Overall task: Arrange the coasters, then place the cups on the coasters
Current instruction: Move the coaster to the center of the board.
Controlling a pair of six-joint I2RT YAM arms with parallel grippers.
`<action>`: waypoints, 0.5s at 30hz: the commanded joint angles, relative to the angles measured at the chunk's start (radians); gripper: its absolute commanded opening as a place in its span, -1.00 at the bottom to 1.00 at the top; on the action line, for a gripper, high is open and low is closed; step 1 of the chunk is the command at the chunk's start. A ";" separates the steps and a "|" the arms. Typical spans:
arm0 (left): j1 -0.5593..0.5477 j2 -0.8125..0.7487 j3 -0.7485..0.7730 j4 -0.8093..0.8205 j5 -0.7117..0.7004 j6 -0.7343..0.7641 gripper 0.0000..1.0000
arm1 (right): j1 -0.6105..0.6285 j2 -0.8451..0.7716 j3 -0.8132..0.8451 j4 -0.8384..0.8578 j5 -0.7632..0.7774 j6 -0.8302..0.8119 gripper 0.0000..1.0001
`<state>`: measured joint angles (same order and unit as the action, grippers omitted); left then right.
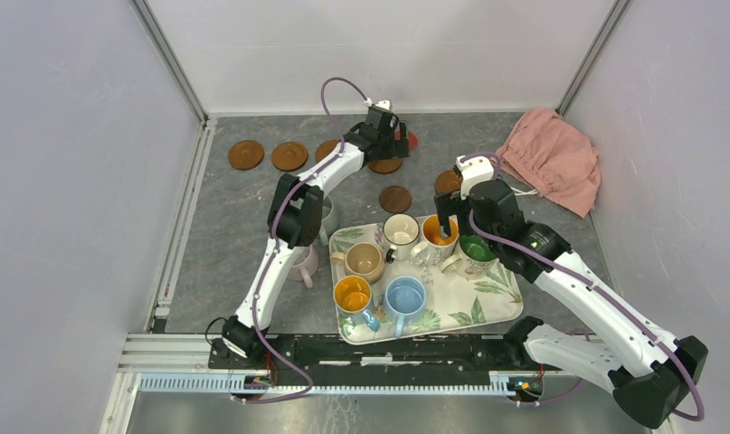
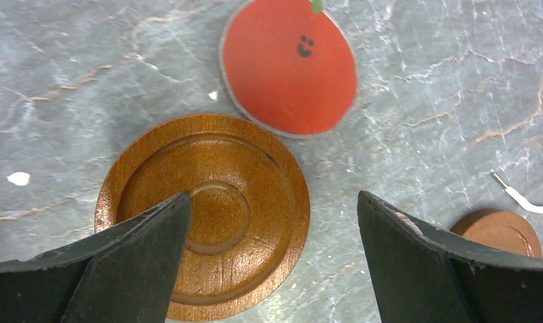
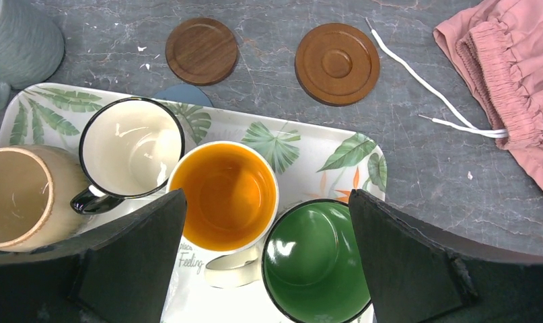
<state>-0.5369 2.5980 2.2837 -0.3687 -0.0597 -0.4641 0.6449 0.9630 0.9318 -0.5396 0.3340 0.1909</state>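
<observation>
Orange-lined cup [image 3: 223,195], lettered "Feeling", sits on the tray [image 3: 302,151] at centre frame, seen between our right gripper's [image 3: 268,195] spread jaws. We hold our left gripper [image 2: 274,195], likewise apart, over a wooden coaster [image 2: 214,168].

I get bright, even light, soft shadows, and glare inside the green cup [image 3: 315,259] at ten o'clock.

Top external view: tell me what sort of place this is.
Most likely a robot lab test cell: white panel walls box in a grey marbled table, two arms are bolted to a rail at its near edge, and mugs sit on a leaf-print tray.
</observation>
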 commanded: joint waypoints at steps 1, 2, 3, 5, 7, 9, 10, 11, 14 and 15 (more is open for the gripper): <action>0.032 -0.014 0.010 -0.078 -0.029 0.007 0.99 | -0.005 0.008 0.006 0.023 0.022 -0.018 0.96; 0.036 -0.010 0.018 -0.085 -0.034 0.009 0.99 | -0.005 0.009 0.007 0.024 0.023 -0.020 0.96; 0.038 -0.007 0.022 -0.088 -0.038 0.012 0.99 | -0.005 0.010 0.008 0.023 0.023 -0.021 0.96; 0.044 -0.008 0.021 -0.089 -0.045 0.014 0.99 | -0.004 0.014 0.010 0.028 0.023 -0.022 0.96; 0.053 -0.008 0.021 -0.084 -0.043 0.018 0.99 | -0.004 0.020 0.013 0.030 0.021 -0.023 0.96; 0.061 -0.004 0.027 -0.076 -0.025 0.025 0.99 | -0.004 0.026 0.018 0.029 0.019 -0.025 0.96; 0.064 -0.001 0.030 -0.071 -0.015 0.029 0.99 | -0.004 0.028 0.021 0.029 0.019 -0.024 0.96; 0.066 0.002 0.035 -0.068 -0.007 0.034 0.99 | -0.005 0.029 0.022 0.029 0.019 -0.026 0.96; 0.068 0.024 0.075 -0.078 0.013 0.049 0.99 | -0.004 0.033 0.029 0.027 0.019 -0.028 0.96; 0.068 0.032 0.088 -0.078 0.024 0.050 0.99 | -0.004 0.035 0.031 0.027 0.018 -0.028 0.96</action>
<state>-0.4828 2.5999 2.3039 -0.4049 -0.0666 -0.4618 0.6449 0.9962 0.9318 -0.5369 0.3382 0.1776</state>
